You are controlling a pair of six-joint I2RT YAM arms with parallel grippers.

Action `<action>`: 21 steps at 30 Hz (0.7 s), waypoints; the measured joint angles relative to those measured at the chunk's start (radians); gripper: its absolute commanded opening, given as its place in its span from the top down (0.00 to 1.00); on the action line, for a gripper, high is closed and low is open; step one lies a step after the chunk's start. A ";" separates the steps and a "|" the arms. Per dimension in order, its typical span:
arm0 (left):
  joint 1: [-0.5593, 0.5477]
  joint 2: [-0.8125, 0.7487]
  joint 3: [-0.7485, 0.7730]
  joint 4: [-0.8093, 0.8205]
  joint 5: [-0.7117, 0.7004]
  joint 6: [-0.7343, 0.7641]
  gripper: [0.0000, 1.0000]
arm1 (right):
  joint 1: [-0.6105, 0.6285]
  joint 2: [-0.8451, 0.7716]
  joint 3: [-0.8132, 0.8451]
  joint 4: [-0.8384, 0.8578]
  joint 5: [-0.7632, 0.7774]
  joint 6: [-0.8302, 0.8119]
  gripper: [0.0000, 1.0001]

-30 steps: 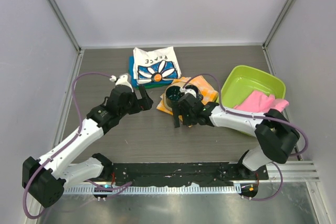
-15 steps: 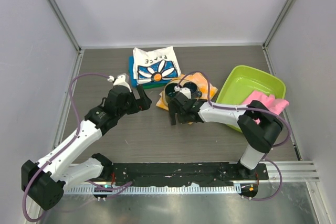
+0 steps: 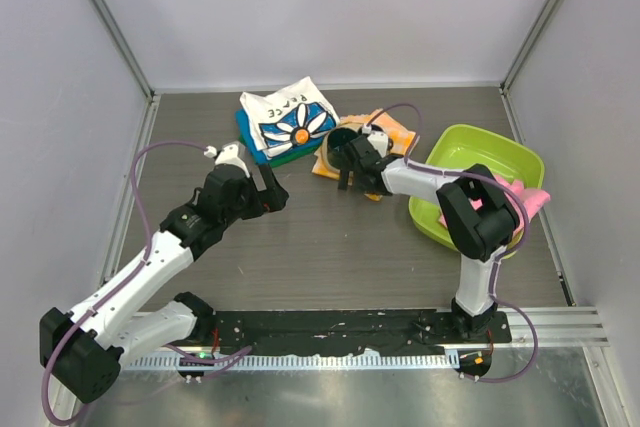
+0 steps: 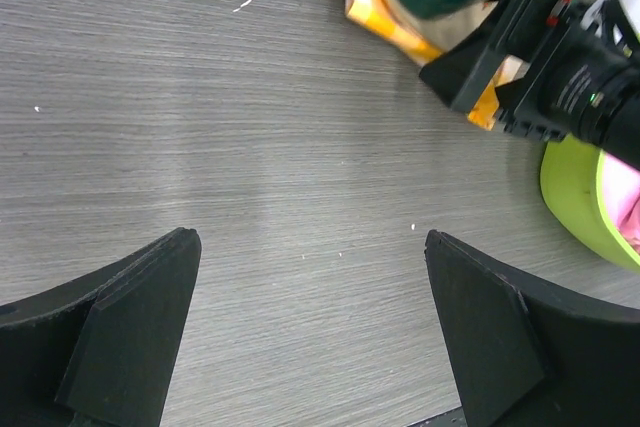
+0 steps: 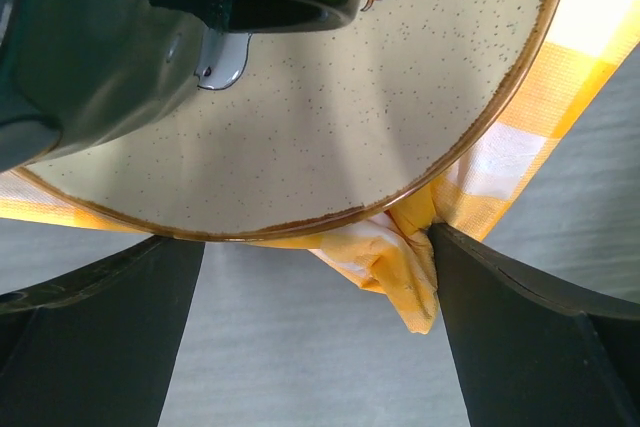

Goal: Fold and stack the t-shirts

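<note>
From above, the folded blue and green t-shirts point(image 3: 258, 150) are mostly buried: only a blue edge and a green strip show from under the white daisy-print t-shirt point(image 3: 290, 119), which lies on top of them at the far middle of the table point(image 3: 300, 257). The left wrist camera cuts that pile off almost entirely, leaving just a green sliver at its top border. The pink t-shirt point(image 3: 524, 196) sits bunched in the lime-green tub point(image 3: 470, 150) on the right, partly screened by the right arm's elbow, one corner hanging over the tub's rim.

The speckled plate point(image 5: 350, 137) is hard to make out overhead because the dark green mug point(image 3: 341, 141) and the right gripper point(image 3: 352, 165) cover it, but the right wrist view shows it plainly, resting on the orange-and-white checked cloth point(image 5: 505, 162).

The right gripper's jaws are spread wide with nothing between them — a crumpled cloth corner pokes out near one finger point(image 5: 520, 337). The daisy pile is just to its left, and the pink shirt is well off to its right.

The left gripper point(image 3: 271, 187) is also spread wide and empty over bare table, near the pile's front edge but apart from it.
</note>
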 measured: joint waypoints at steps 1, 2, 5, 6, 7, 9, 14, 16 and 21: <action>0.000 0.000 -0.002 0.000 0.000 0.000 0.00 | -0.019 0.011 0.016 -0.002 0.000 0.005 0.01; 0.000 0.000 -0.004 0.000 0.001 0.000 0.00 | -0.037 0.024 0.035 -0.005 0.002 0.011 0.00; 0.000 0.000 -0.010 0.000 0.001 0.000 0.00 | -0.084 0.066 0.097 -0.029 0.013 0.026 0.00; 0.000 0.000 -0.012 0.000 0.001 0.000 0.00 | -0.095 0.078 0.116 -0.038 0.019 0.032 0.00; 0.000 0.000 -0.013 0.000 0.000 0.000 0.00 | -0.108 0.095 0.142 -0.052 0.024 0.038 0.00; 0.000 -0.002 -0.014 0.000 -0.001 0.000 0.00 | -0.132 0.129 0.193 -0.080 0.031 0.048 0.00; 0.000 -0.010 -0.016 -0.001 -0.012 0.000 0.00 | -0.184 0.210 0.327 -0.151 0.031 0.067 0.00; 0.000 -0.010 -0.016 -0.002 -0.013 0.000 0.00 | -0.205 0.251 0.392 -0.183 0.032 0.068 0.00; 0.000 -0.010 -0.016 -0.002 -0.013 0.000 0.00 | -0.260 0.339 0.538 -0.240 0.023 0.068 0.00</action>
